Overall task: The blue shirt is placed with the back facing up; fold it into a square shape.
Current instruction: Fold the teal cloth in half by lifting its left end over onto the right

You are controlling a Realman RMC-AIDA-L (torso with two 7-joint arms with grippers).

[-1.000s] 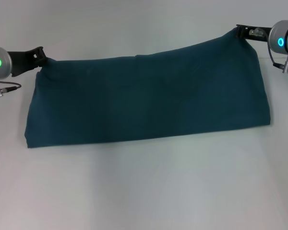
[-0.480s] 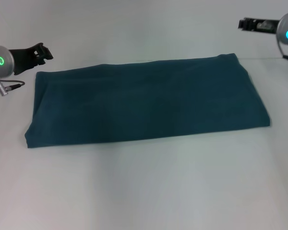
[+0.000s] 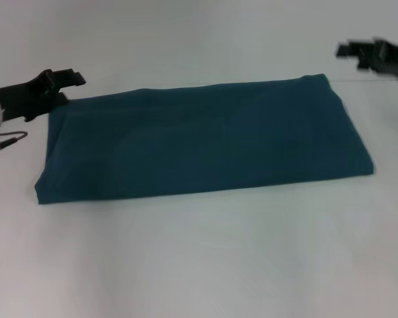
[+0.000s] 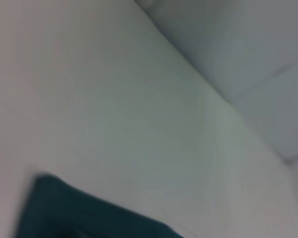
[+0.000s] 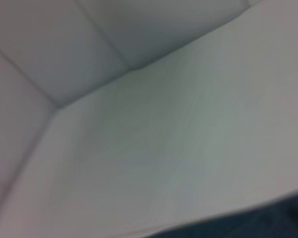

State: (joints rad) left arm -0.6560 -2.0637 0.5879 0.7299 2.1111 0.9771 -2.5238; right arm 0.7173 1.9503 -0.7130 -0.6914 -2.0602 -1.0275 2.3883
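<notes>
The blue shirt (image 3: pixel 205 139) lies flat on the white table as a long folded band running left to right, its fold along the near edge. My left gripper (image 3: pixel 69 89) hovers open just off the band's far left corner, holding nothing. Beyond the far right corner, my right gripper (image 3: pixel 355 56) is in the air, blurred, open and clear of the cloth. A corner of the shirt (image 4: pixel 79 218) shows in the left wrist view, and an edge of the shirt (image 5: pixel 268 223) shows in the right wrist view.
The white table (image 3: pixel 199 265) stretches bare in front of the shirt and on both sides. A pale wall rises behind the table's far edge (image 5: pixel 139 67).
Both grippers let go of the shirt's far corners, and the lifted far edge dropped flat. The left gripper swung in towards the cloth; the right one drew away to the right.
</notes>
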